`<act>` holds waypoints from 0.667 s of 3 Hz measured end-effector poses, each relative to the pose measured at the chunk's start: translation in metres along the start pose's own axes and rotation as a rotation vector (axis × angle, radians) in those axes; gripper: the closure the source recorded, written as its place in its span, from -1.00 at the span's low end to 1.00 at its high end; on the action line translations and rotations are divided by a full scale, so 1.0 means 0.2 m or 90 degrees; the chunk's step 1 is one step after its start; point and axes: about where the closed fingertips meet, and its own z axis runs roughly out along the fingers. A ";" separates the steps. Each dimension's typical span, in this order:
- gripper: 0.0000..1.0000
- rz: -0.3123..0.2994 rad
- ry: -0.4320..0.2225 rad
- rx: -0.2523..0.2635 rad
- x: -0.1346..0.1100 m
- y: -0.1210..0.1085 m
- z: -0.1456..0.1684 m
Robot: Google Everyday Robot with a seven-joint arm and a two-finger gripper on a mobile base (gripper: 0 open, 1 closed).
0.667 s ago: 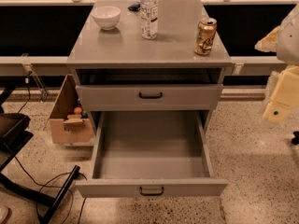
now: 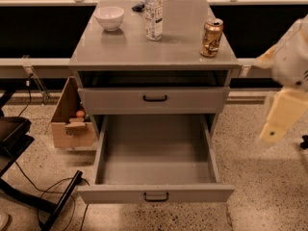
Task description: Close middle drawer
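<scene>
The middle drawer (image 2: 156, 194) is pulled far out of the grey metal cabinet (image 2: 154, 52). Its low flat front carries a small black loop handle (image 2: 156, 197), and its deep grey tray (image 2: 155, 153) holds nothing. Above it, the taller-fronted drawer (image 2: 154, 99) with a similar black handle sits closed. No lower drawer shows. My gripper (image 2: 281, 115), cream coloured, hangs at the right edge of the camera view, to the right of the open drawer, above the floor and apart from the cabinet.
On the cabinet top stand a white bowl (image 2: 109, 17), a clear plastic bottle (image 2: 153, 12) and a gold can (image 2: 211, 37). A cardboard box (image 2: 71, 115) sits on the floor at the cabinet's left. A black chair base and cables (image 2: 43, 196) lie at the lower left.
My gripper has dropped a little lower at the right edge. The middle drawer and the things on the cabinet have not moved.
</scene>
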 end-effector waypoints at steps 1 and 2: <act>-1.00 0.001 -0.002 0.023 -0.04 0.16 0.16; -1.00 0.011 0.010 0.025 0.01 0.28 0.47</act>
